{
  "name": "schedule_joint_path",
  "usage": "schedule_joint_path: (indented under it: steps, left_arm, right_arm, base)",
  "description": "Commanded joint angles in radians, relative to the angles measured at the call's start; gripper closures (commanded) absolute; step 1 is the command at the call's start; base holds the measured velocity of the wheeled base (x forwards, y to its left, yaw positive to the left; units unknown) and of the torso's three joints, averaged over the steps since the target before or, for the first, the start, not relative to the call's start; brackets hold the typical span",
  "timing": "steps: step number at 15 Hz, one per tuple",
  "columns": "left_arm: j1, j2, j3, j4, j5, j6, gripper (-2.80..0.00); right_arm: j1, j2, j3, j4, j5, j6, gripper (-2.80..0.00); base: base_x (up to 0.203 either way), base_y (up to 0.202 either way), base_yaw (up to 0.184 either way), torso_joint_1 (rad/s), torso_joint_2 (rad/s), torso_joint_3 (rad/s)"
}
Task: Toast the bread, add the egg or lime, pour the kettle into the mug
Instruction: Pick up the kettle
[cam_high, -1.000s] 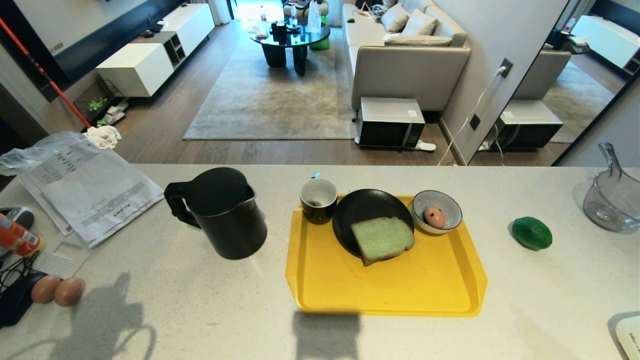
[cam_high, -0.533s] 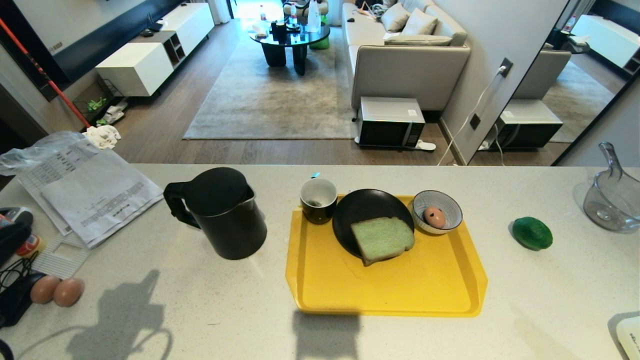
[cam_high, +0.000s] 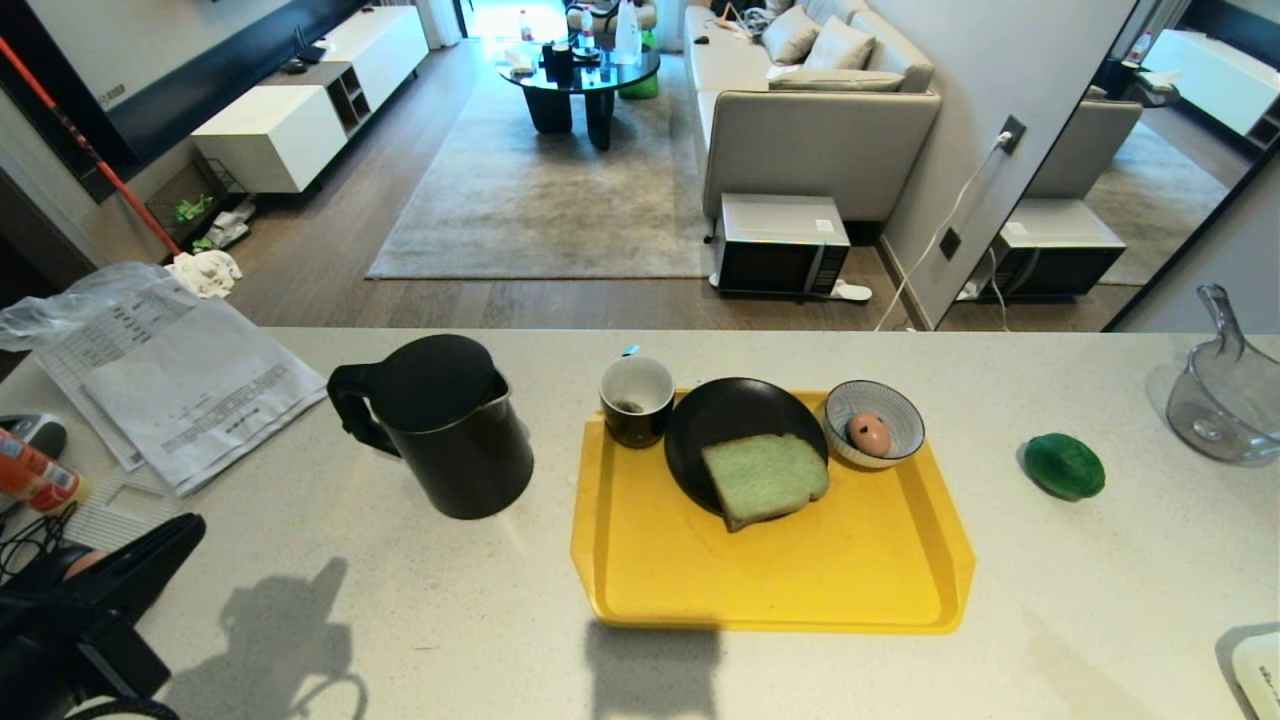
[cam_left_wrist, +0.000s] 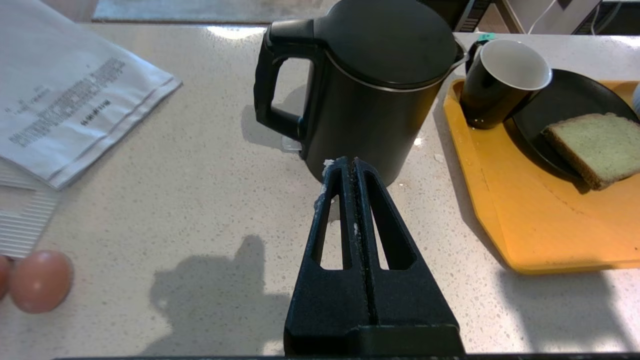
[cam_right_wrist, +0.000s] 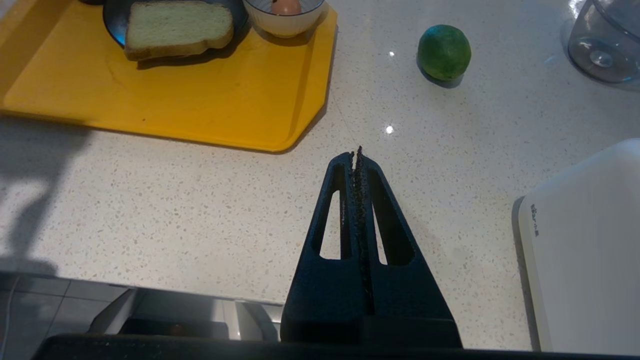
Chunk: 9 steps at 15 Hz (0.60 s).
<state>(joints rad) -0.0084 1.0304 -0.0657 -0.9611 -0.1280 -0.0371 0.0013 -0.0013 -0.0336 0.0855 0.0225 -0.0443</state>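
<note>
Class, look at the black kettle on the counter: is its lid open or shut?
Shut. The kettle stands upright, its domed lid sitting flush on the rim all round in the head and left wrist views.

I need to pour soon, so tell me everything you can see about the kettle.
The kettle is a tall dark grey-black cylinder with a thin metallic rim, a closed domed black lid, a black loop handle and a small spout facing the mug. It stands upright on the speckled counter, left of the yellow tray. Nothing grips it.
</note>
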Motion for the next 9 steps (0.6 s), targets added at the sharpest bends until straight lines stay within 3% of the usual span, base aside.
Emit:
schedule_joint_path:
  steps: [1,8,9]
  left_arm:
    - [0.008,0.144,0.060,-0.120,-0.009,-0.013,0.00]
    - [0.023,0.306,0.081,-0.232,-0.004,-0.013,0.00]
    - [0.024,0.326,0.081,-0.246,-0.005,-0.014,-0.95]
  right_arm:
    - [0.000,0.001,0.000,0.000,0.001,0.000,0.00]
    - [0.000,0.001,0.000,0.000,0.001,0.000,0.00]
    - [0.000,0.001,0.000,0.000,0.001,0.000,0.00]
  base:
    - [0.000,0.000,0.000,0.000,0.00,0.000]
    - [0.000,0.000,0.000,0.000,0.00,0.000]
    - [0.000,0.000,0.000,0.000,0.00,0.000]
